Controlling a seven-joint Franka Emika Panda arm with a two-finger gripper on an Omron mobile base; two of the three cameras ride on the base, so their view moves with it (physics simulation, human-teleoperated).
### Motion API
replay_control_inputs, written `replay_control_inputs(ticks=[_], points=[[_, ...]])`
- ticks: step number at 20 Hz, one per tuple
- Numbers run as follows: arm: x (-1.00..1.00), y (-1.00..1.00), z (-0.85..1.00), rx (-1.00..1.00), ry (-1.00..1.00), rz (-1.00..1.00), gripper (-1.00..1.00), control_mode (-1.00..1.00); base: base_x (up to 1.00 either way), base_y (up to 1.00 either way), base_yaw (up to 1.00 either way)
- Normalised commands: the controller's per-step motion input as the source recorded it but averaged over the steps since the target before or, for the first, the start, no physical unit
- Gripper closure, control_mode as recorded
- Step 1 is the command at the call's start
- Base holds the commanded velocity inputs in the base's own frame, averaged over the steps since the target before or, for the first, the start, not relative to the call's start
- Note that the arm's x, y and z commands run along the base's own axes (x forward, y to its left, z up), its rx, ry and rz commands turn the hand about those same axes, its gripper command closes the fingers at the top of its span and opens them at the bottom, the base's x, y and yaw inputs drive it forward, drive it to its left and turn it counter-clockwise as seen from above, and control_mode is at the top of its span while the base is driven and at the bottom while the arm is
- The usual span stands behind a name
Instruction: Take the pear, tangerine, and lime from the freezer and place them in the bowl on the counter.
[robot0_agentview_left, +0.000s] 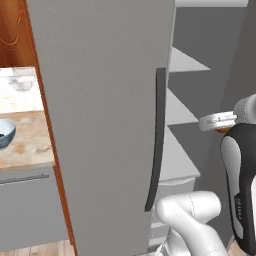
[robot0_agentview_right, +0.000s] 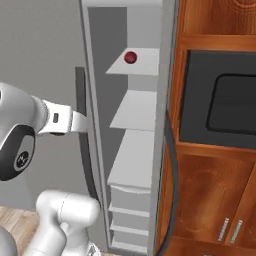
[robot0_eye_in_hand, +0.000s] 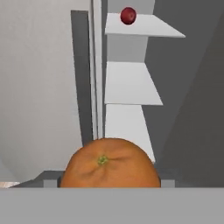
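Freezer door (robot0_agentview_left: 105, 115): swung open, standing edge-on at the right of the slot; the big flat grey slab on the other side is the closed door, its long dark curved handle (robot0_agentview_left: 157, 140) running down the near edge.
Freezer (robot0_agentview_right: 135, 130) cavity: a narrow grey slot, pale shelves stacked one above another, drawers at the bottom; wooden cabinets (robot0_agentview_right: 210, 200) hug its right side, with a dark oven window above them.
Room to move: tight here, folks. The door edge sits on one side, the grey inner wall on the other, and the shelf edges jut into the gap.
Arm: the white elbow rises low by the door's foot, and the dark forearm stands upright at the right of the left base view. The wrist reaches level toward the handle and the slot.
Tangerine (robot0_eye_in_hand: 109, 162): right up against the hand camera, stem dimple facing us, sitting low in front of the shelves.
Gripper: fingers on either side of the fruit, clasping it.
Red fruit (robot0_eye_in_hand: 127, 15): small, dark red and round, alone on the top shelf, well apart from the hand.
Bowl (robot0_agentview_left: 6, 134): pale and glossy on the beige marbled counter (robot0_agentview_left: 27, 142), left of the door, cut by the frame edge.
Writing: no legible label anywhere.
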Motion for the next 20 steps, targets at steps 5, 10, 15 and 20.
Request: replay_control_inputs(ticks=[5, 10, 15, 20], points=[[0.00, 0.00, 0.00, 0.00, 0.00, 0.00, 1.00, 1.00, -0.33, 1.00, 0.00], [0.00, 0.00, 0.00, 0.00, 0.00, 0.00, 1.00, 1.00, -0.09, 1.00, 0.00], [0.00, 0.00, 0.00, 0.00, 0.00, 0.00, 1.00, 1.00, 0.10, 1.00, 0.00], [0.00, 0.00, 0.00, 0.00, 0.00, 0.00, 1.00, 1.00, 0.26, 1.00, -0.01]])
